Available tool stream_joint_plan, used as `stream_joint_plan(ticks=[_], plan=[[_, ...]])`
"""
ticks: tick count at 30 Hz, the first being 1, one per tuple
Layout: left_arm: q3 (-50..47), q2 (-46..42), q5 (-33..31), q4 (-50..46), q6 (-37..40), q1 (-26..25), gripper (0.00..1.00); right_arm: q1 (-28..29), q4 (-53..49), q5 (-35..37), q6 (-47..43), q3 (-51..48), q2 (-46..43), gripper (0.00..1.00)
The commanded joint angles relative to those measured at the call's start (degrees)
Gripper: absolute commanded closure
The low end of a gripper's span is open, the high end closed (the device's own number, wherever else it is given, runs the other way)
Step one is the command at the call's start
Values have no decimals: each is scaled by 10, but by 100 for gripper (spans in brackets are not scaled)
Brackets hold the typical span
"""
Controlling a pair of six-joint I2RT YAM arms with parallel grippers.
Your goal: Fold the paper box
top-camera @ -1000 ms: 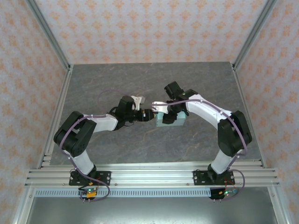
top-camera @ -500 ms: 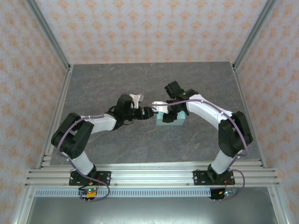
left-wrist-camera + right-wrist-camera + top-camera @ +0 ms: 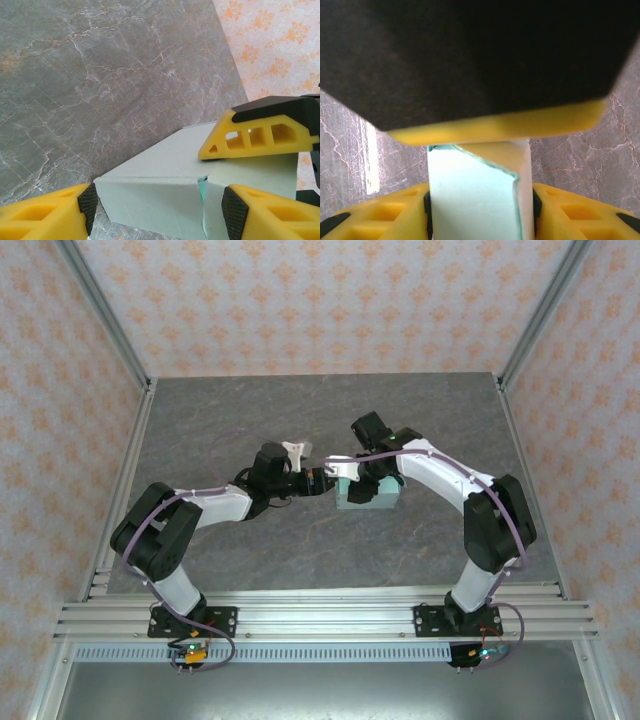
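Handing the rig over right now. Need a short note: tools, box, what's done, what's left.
left tool: open, jaws astride the near end of the paper box; no clamp visible.
right tool: shut on the paper box, pads against two opposite sides; in the left wrist view one finger lies across its top.
box: mid-table, between the two arms.
done: card is already raised into a box shape, walls up.
left: the end panels meet at a seam that is not closed, with a gap showing. It probably needs pressing flush or tucking.
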Motion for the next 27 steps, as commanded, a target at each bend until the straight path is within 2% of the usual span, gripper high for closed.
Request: stream_joint_plan(ticks=[1,7,14,20,27], plan=[[10,0,20,44,-10,-15,30,2,18,-14,4,0,-10,41],[15,-1,23,41,-14,-15,30,-3,-18,-29,1,20,3,40],[16,-4,18,12,3,-15,30,-8,-66,-40,-18,32,4,29],[9,-4,19,5,12,-13,30,-11,-125,-3,-20,62,30,29],[4,-6,22,-7,22,-10,30,-30,-192,3,-20,84,47,29]])
